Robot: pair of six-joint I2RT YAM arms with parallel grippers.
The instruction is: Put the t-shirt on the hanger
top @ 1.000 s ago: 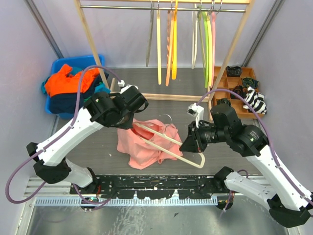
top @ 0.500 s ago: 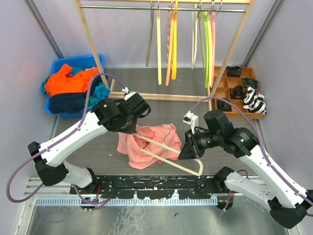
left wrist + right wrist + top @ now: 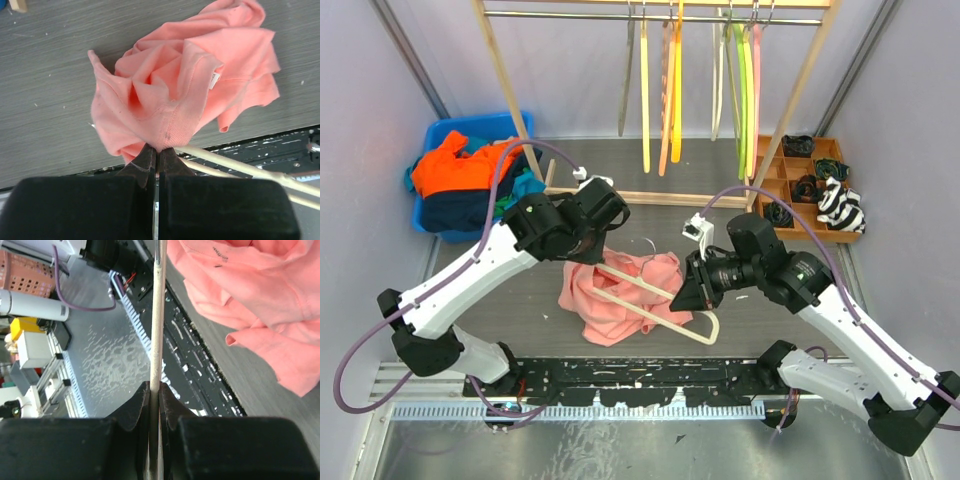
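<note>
As I read the views, the left fingers (image 3: 142, 165) were pressed shut on a seamed edge of the t-shirt (image 3: 200, 75), pulling that edge up into a peak. The rest of the salmon cloth lay crumpled on the counter (image 3: 510, 300), between the arms and closer to the left one. The right fingers (image 3: 135, 410) were clamped narrow on one thin bar of the hanger (image 3: 156, 330). From above, the hanger's long axis ran from near right to far left across the shirt, with its far-left end just beside the left fingers and its wire hook on the far side. I judged that the coming move turned on that line: the right arm pushing leftward along it, under the lifted edge. I could not tell whether the tip was already inside the cloth.
</note>
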